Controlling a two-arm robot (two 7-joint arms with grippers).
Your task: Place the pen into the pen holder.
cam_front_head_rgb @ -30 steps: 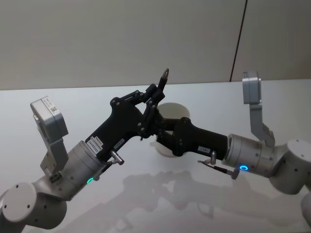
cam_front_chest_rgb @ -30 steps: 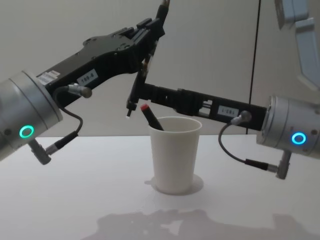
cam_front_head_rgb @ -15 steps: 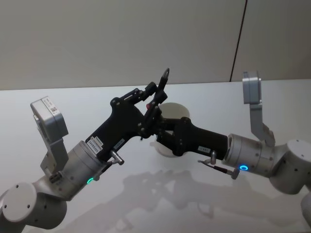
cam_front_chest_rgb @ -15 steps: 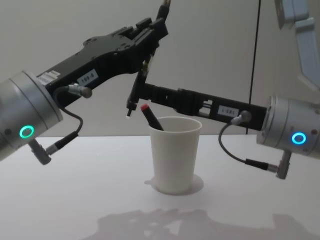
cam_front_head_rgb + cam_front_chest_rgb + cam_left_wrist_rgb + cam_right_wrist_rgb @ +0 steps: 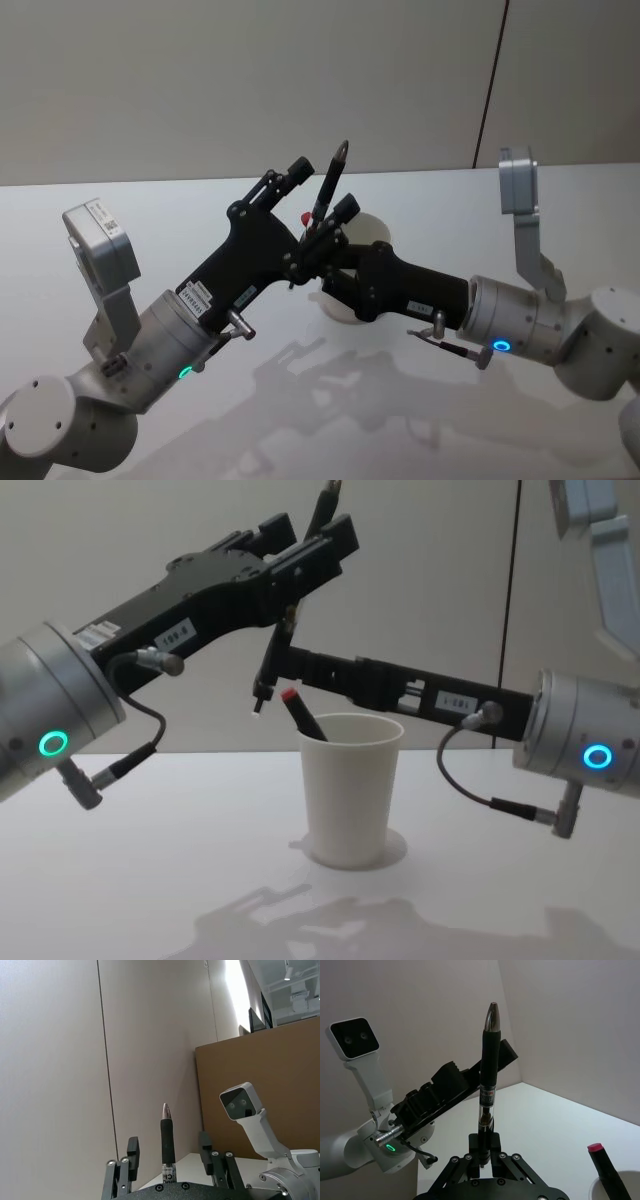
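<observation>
White bench (image 5: 150, 880) carries the pen holder (image 5: 350, 790), a white paper cup standing upright at centre; a red-capped pen (image 5: 300, 715) leans inside it, cap above the left rim; left tool (image 5: 320, 195) is raised above the cup, fingers spread apart either side of the black pen (image 5: 487, 1055) and not touching it; right tool (image 5: 483, 1152), reaching in from the right just above the cup, is clamped on the pen's lower end, holding it upright with its silver tip up.
</observation>
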